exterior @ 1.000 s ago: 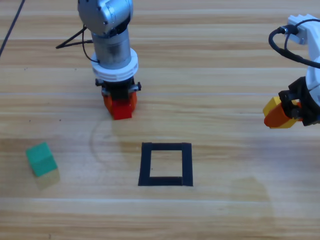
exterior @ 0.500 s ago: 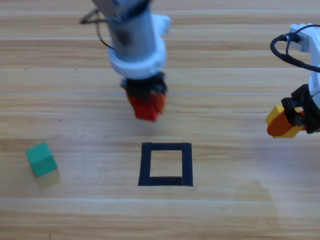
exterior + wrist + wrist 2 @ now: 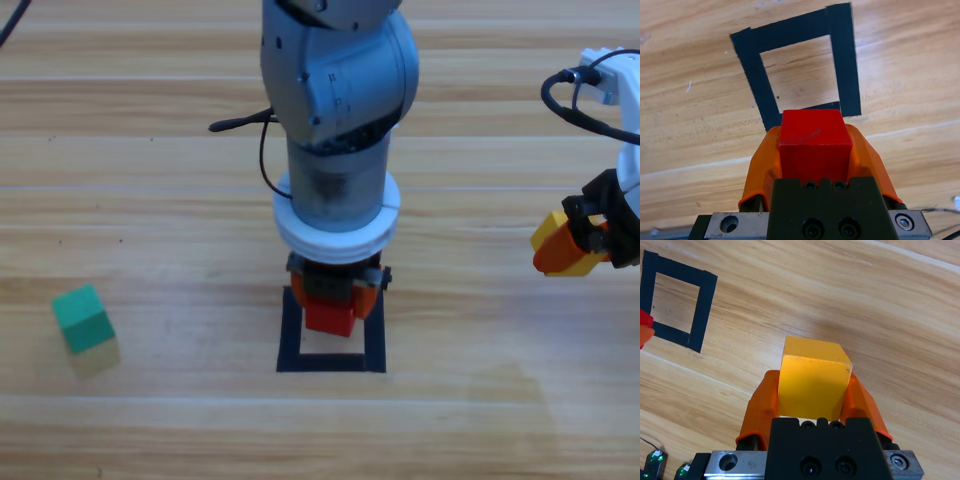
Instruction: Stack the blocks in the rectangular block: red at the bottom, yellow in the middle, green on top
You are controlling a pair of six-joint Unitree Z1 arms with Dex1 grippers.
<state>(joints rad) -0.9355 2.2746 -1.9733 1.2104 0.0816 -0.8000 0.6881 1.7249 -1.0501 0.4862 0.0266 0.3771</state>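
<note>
Three cubes are in play, one of each colour, plus one taped outline [image 3: 290,340] and two arms. We count the red cube [image 3: 330,318] clamped between the jaws of the left end effector [image 3: 333,312], which hangs over the outline; in the left wrist view the cube [image 3: 814,142] sits squarely between the orange jaws with the outline [image 3: 755,75] just ahead of it, and we cannot tell whether it touches the bench [image 3: 150,200] yet. The yellow cube [image 3: 548,230] is gripped by the right end effector [image 3: 562,248], which waits well off to the right; its wrist view shows the cube [image 3: 812,377] held by two opposite faces. The green cube [image 3: 82,318] lies free on the bench, well to the left of the outline.

We judge these cubes to be light, rigid and smooth-sided, so a modest squeeze on two parallel faces should hold them. Smooth faces could slip or twist if the grip is off-centre. For stacking, we would take each one near its upper half, leaving the underside clear to seat flat on the cube below.
</note>
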